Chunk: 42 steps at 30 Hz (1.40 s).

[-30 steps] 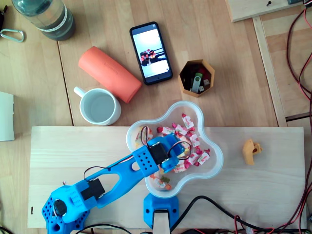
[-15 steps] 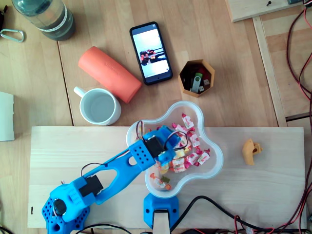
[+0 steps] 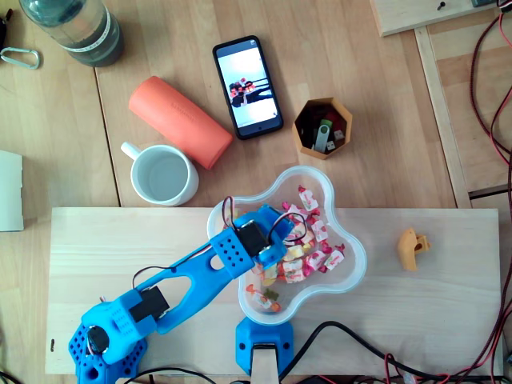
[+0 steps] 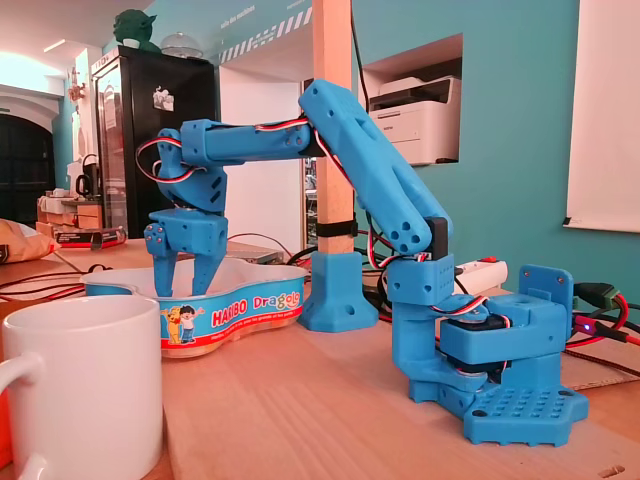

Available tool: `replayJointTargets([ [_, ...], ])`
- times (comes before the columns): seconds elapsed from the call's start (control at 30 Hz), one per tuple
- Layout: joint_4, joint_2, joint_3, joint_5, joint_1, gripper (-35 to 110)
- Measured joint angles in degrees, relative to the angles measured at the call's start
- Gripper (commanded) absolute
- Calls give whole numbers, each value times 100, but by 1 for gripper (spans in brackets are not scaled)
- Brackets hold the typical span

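My blue gripper [image 4: 183, 288] points straight down into a clear, flower-shaped candy bowl [image 4: 240, 302] with a Haribo label. Its two fingers [image 4: 159, 262] stand apart with nothing visible between them, and the tips dip behind the bowl's rim. In the overhead view the gripper [image 3: 268, 234] hangs over the left half of the bowl [image 3: 352, 264], above several pink-and-white wrapped candies [image 3: 314, 258]. The wrist hides the fingertips there.
The bowl sits on a light wooden board [image 3: 104, 248]. Behind the board are a white mug [image 3: 164, 174], an orange cylinder [image 3: 180, 122], a phone [image 3: 248, 86] and a hexagonal cup [image 3: 323, 128]. A small orange piece [image 3: 413, 248] lies to the right. A blue post base [image 3: 264, 344] stands in front.
The gripper has shifted up and left over the bowl, from the candies near its middle toward the left rim. The candies and bowl look unmoved.
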Motion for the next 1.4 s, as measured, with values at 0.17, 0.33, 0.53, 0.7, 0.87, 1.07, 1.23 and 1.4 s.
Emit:
replayJointTargets([
  [0.17,97,0,0,-510,0,14],
  [0.33,97,0,0,-1230,0,14],
  [0.53,79,0,0,-1881,246,14],
  [0.7,70,0,0,-1925,536,14],
  [0.87,70,-88,0,-2013,633,14],
  [1.07,70,-114,0,-2013,615,14],
  [1.23,70,-360,-18,-2013,615,14],
  [1.4,70,-369,-53,-2013,615,14],
])
